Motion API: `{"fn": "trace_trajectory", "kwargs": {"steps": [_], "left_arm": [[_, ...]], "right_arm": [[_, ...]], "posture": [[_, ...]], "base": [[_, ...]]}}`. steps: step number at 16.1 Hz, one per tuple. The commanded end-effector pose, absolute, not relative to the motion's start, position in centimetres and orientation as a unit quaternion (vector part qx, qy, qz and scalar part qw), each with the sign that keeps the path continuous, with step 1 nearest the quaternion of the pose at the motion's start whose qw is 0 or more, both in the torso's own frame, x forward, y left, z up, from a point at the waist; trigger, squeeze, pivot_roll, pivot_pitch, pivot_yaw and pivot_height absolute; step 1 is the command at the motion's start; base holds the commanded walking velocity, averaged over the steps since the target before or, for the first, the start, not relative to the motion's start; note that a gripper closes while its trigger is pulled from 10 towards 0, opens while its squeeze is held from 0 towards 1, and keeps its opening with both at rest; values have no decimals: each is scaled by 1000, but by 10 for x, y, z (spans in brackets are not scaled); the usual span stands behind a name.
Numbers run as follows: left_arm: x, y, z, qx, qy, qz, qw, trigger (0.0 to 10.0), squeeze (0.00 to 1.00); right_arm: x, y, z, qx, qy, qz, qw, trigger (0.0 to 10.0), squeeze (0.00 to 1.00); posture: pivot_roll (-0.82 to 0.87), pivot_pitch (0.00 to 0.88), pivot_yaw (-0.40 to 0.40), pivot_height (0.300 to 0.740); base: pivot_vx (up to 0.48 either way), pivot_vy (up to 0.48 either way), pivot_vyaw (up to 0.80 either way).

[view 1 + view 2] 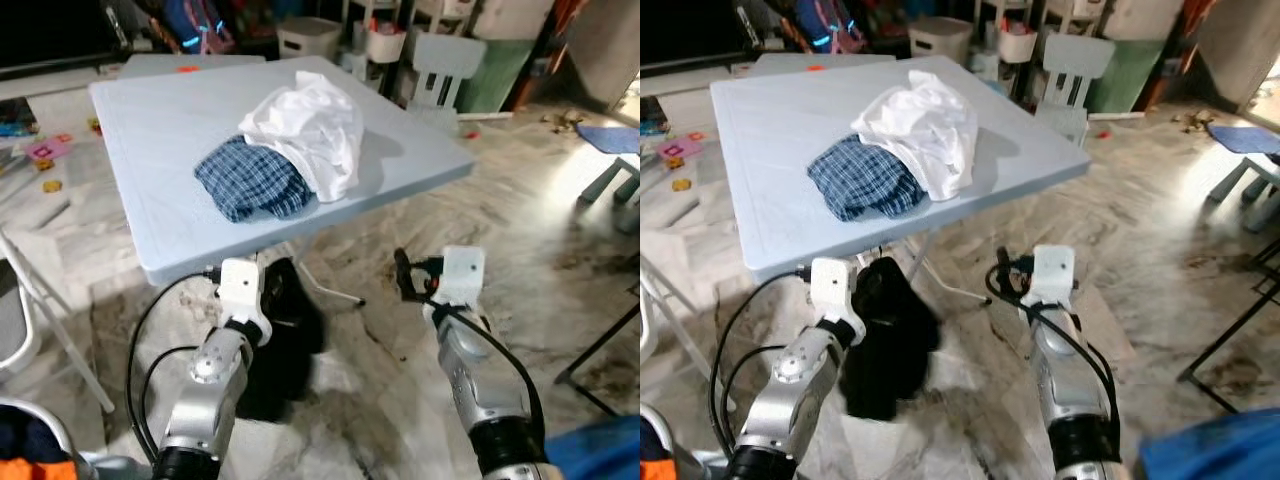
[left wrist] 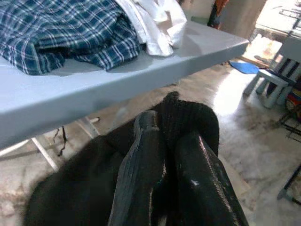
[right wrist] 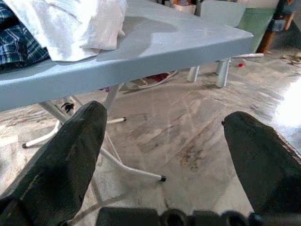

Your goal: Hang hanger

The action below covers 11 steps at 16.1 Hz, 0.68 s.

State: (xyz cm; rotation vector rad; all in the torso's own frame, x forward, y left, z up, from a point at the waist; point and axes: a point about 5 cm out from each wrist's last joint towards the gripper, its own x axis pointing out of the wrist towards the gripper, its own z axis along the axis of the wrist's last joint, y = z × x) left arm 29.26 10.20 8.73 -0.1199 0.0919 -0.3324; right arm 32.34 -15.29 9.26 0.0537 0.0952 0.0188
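Smooth grey table, crumpled white cloth

table: light blue-grey, stood on marble floor
on table: blue plaid garment, white garment overlapping it

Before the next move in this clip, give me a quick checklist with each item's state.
1. Left claw shut on the black garment: ok.
2. Garment off the floor: cannot tell.
3. Right claw open and free: ok.
4. Hanger within sight: not ok, none seen.
5. White cloth and plaid shirt lying on the grey table: ok.
6. Both claws below the table edge: ok.
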Motion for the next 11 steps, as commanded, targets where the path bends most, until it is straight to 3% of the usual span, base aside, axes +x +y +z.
{"fn": "trace_trajectory", "kwargs": {"steps": [1,3,7,11], "left_arm": [[294,92,95,-61,31,-181,981,10000,0],[295,92,95,-62,30,-179,981,10000,0],[295,92,98,-65,15,-186,980,10000,0],[293,87,99,-71,6,-217,974,10000,0]], "right_arm": [[323,-161,94,33,46,1,998,10000,0],[323,-162,95,34,44,2,998,10000,0],[324,-168,96,27,43,-18,999,10000,0],[324,-175,96,29,45,-32,998,10000,0]], "posture": [[-7,24,-22,740],[-11,26,-24,740],[-15,25,-22,740],[-16,19,-22,740]], "base": [[0,480,0],[0,480,0],[0,0,0],[0,0,-800]]}}
